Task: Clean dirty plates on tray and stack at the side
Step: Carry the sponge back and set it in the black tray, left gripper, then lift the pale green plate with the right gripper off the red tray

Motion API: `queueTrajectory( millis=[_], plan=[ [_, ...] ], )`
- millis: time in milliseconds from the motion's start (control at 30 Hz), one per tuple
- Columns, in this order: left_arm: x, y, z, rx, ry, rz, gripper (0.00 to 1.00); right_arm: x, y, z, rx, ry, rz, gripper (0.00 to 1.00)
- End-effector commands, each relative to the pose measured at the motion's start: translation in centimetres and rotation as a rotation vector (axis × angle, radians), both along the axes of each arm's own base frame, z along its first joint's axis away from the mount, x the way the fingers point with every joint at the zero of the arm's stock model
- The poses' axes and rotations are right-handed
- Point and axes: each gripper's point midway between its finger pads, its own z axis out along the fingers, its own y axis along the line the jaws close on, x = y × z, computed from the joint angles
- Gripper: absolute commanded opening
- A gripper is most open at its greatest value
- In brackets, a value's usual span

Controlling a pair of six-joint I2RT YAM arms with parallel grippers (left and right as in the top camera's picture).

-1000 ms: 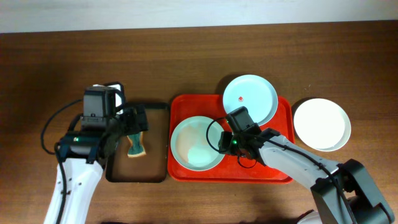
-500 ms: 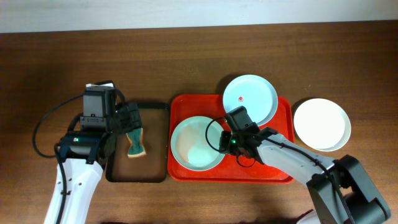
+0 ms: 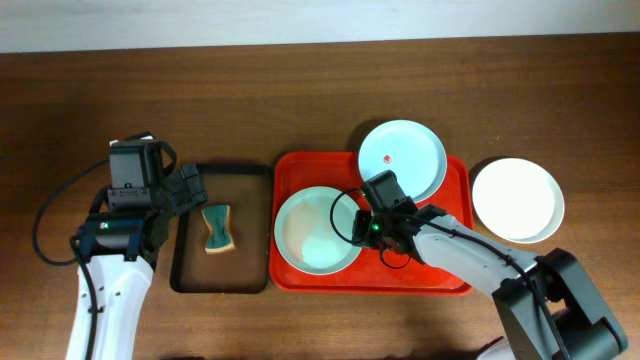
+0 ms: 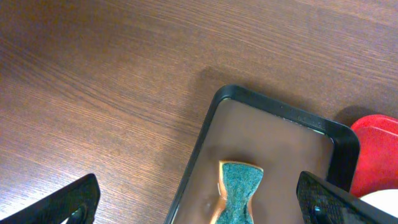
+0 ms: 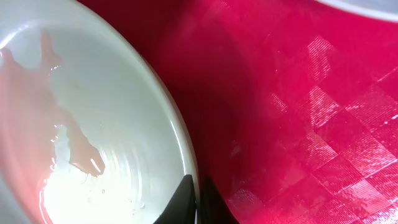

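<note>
Pinching the mint plate [image 3: 312, 235] by its right rim, right gripper [image 3: 357, 225] is clamped on it. That plate sits on the tray [image 3: 420, 278], left half. Smeared blue plate [image 3: 402, 160] overlaps the tray's far right corner. One white plate [image 3: 517, 199] lies on the table [image 3: 300, 90] just right of the tray. Over the black tray [image 3: 248, 200] by the sponge [image 3: 217, 229], left gripper [image 3: 183, 203] is spread wide, empty.

Soft, even light, glare on the mint plate blown out
Overhead view is sharp, barely any shadows. The right wrist shot is so close the mint plate [image 5: 93, 124] goes soft, with shiny patches on the red tray [image 5: 298, 124]. Left wrist table [image 4: 93, 74] grain looks crisp.
</note>
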Motion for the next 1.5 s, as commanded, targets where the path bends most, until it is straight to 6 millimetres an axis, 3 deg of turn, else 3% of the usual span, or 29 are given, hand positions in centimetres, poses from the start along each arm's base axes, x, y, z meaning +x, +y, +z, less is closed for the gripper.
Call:
queueTrajectory(
  millis=[0,233,400,700,800,967,1100,1267,1467],
  plan=[
    [0.3,-0.1,0.7,-0.019,-0.019,0.006,0.99,0.0,-0.3,-0.5,-0.018,0.006,-0.007,0.04],
    [0.3,-0.1,0.7,-0.019,-0.019,0.006,0.99,0.0,-0.5,-0.4,-0.02,0.011,-0.011,0.04],
    [0.3,-0.1,0.7,-0.019,-0.019,0.006,0.99,0.9,-1.8,3.7,0.002,0.07,-0.026,0.04],
    [0.3,-0.1,0.7,-0.019,-0.019,0.006,0.99,2.6,-0.9,10.0,-0.002,0.058,0.004,0.04],
    [0.3,-0.1,0.7,-0.019,-0.019,0.006,0.99,4.4,1.4,11.1,0.029,-0.05,0.03,0.04],
    [0.3,-0.1,0.7,-0.019,-0.019,0.006,0.99,6.5,6.4,9.3,0.011,-0.104,0.069,0.04],
    [0.3,-0.1,0.7,-0.019,-0.019,0.006,0.99,9.9,9.9,10.0,-0.064,-0.186,0.11,0.04],
    [0.3,-0.1,0.7,-0.019,-0.019,0.006,0.99,12.4,11.3,13.2,-0.105,-0.36,0.152,0.04],
    [0.3,-0.1,0.7,-0.019,-0.019,0.006,0.99,13.2,12.4,14.3,-0.12,-0.451,0.25,0.04]
  ],
)
